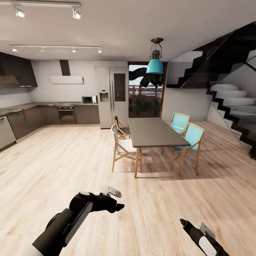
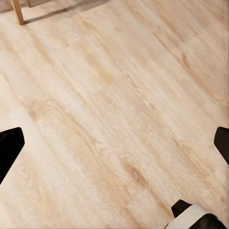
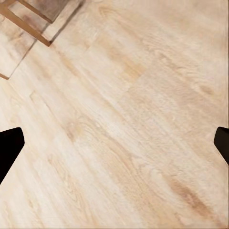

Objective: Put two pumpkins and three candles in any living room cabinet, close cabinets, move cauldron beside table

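Left pincer [image 1: 119,205] spread, arm bent low over floor [image 1: 53,160]; right pincer [image 3: 114,138] spread, empty.

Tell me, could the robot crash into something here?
Maybe. The dining table and the white chair stand right ahead, so driving straight on could bump them. The staircase juts in on the right, tight for a wide turn. Both grippers, left and right, hang open and low over the wood floor and could scrape it.

The right arm [image 1: 204,238] and staircase [image 1: 231,96] are cut off by the frame edge
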